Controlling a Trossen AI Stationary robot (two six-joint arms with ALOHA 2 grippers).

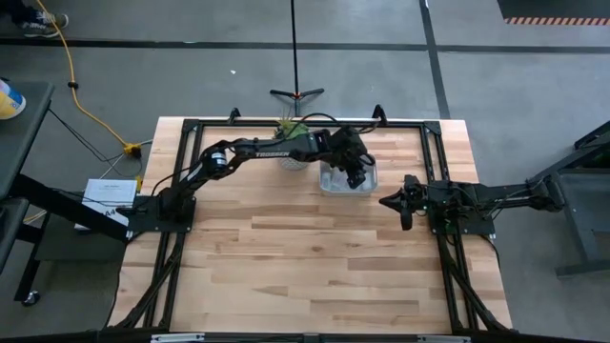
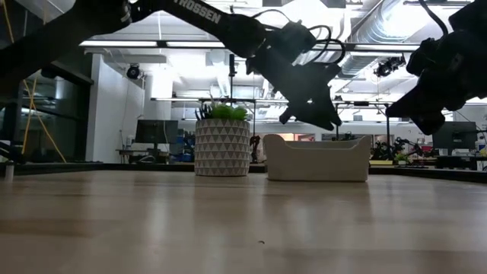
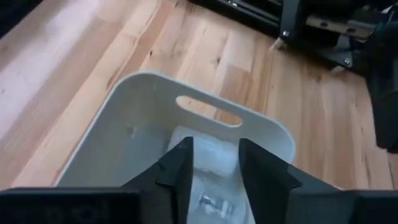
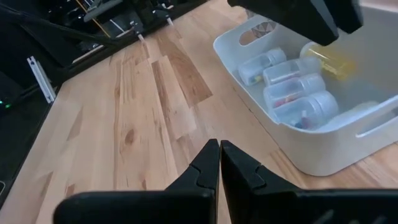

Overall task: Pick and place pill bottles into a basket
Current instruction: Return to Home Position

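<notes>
The basket (image 1: 343,190) stands on the table at the far middle, beside the potted plant. Several pill bottles (image 4: 292,87) lie inside it on the bottom, one of them yellowish (image 4: 333,62). My left gripper (image 3: 214,158) hangs open just above the basket's inside, holding nothing; a whitish bottle (image 3: 208,155) shows on the bottom, through the gap between its fingers. In the low view my left gripper (image 2: 310,120) is above the basket's rim (image 2: 318,141). My right gripper (image 4: 219,148) is shut and empty, above the table to the right of the basket (image 4: 311,155).
A green plant in a white patterned pot (image 2: 222,146) stands just left of the basket, under my left arm. The dark frame rails (image 1: 305,122) run along the table's far and side edges. Bare wood (image 1: 305,257) stretches across the near half.
</notes>
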